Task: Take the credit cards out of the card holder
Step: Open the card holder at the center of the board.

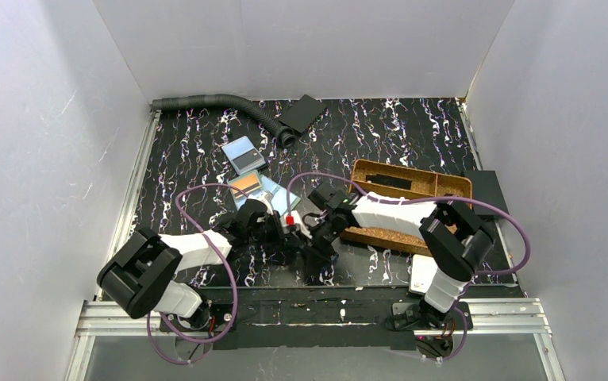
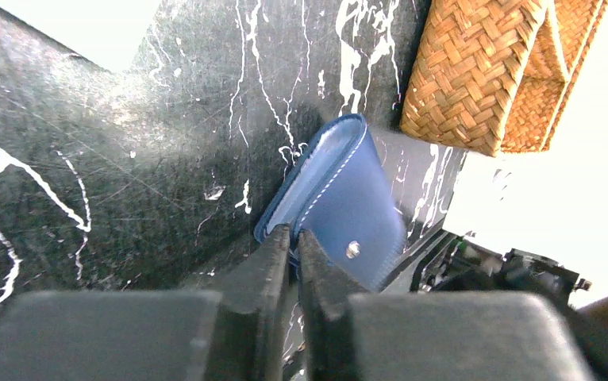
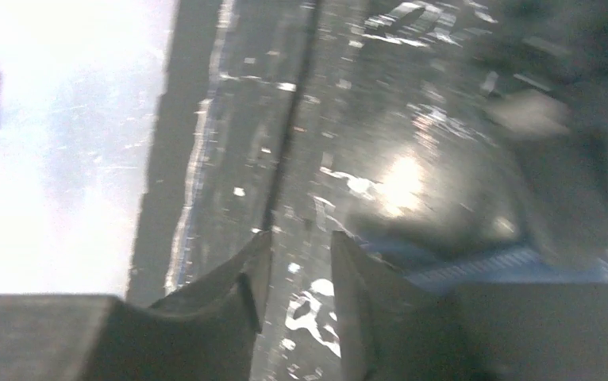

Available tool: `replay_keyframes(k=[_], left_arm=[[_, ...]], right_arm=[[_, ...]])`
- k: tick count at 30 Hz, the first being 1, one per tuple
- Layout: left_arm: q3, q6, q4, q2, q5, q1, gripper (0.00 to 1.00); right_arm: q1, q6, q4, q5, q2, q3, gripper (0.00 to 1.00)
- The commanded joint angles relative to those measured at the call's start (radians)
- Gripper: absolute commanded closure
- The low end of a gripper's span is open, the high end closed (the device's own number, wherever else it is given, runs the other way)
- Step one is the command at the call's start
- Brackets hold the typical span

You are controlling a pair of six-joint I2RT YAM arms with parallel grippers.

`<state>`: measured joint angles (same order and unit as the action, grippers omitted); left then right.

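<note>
So the card holder (image 2: 340, 202) sits on the marbled table (image 2: 126, 159) just off the corner of the woven tray (image 2: 475, 71), tipped up on one edge instead of lying flat. My guess is it's tilted because the left gripper (image 2: 293, 233) has it by the near edge of the cover. Its fingers (image 2: 273, 266) are squeezed almost together on the leather, probably pinning it so the sleeves can be got at. The right gripper (image 3: 301, 242) reaches in from the tray side with its fingers a little apart and only table showing between them. That view's too blurry to say if it touches the holder. A few credit cards (image 1: 245, 184) lie loose beyond the holder, further from the tray, so I reckon some are out already
</note>
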<state>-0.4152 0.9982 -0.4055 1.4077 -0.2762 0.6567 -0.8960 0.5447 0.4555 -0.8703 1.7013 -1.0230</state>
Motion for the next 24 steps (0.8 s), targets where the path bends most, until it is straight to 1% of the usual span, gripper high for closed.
replay_keyframes(k=[1, 4, 6, 9, 13, 15, 17, 18, 20, 21, 24], left_arm=[[0.015, -0.049, 0.066, -0.095, 0.095, -0.018, 0.83], [0.036, -0.054, 0.067, -0.152, 0.087, -0.025, 0.71], [0.045, -0.060, 0.068, -0.184, 0.074, -0.028, 0.66], [0.061, -0.068, 0.068, -0.232, 0.058, -0.031, 0.63], [0.094, -0.057, 0.068, -0.289, 0.043, -0.033, 0.60], [0.113, -0.038, 0.066, -0.313, 0.035, -0.033, 0.57], [0.134, -0.010, 0.053, -0.333, 0.025, -0.032, 0.53], [0.148, 0.006, 0.040, -0.345, 0.020, -0.032, 0.52], [0.168, 0.033, 0.014, -0.361, 0.010, -0.032, 0.49], [0.175, 0.045, 0.004, -0.367, 0.007, -0.032, 0.47], [0.182, 0.085, -0.019, -0.363, 0.006, -0.030, 0.38]], right_arm=[[-0.078, 0.228, 0.297, -0.088, 0.031, -0.125, 0.51], [-0.033, 0.294, 0.335, -0.039, -0.015, -0.133, 0.39], [0.002, 0.300, 0.319, -0.015, -0.065, -0.114, 0.33], [0.031, 0.245, 0.225, 0.068, -0.137, -0.058, 0.32], [0.037, 0.120, 0.041, 0.252, -0.201, 0.023, 0.31], [0.034, 0.090, -0.017, 0.322, -0.221, 0.053, 0.28], [0.020, 0.076, -0.059, 0.384, -0.233, 0.076, 0.21], [0.010, 0.075, -0.074, 0.413, -0.237, 0.087, 0.18], [-0.022, 0.078, -0.095, 0.473, -0.237, 0.107, 0.05], [-0.038, 0.082, -0.103, 0.495, -0.232, 0.112, 0.02], [-0.087, 0.088, -0.107, 0.550, -0.209, 0.111, 0.02]])
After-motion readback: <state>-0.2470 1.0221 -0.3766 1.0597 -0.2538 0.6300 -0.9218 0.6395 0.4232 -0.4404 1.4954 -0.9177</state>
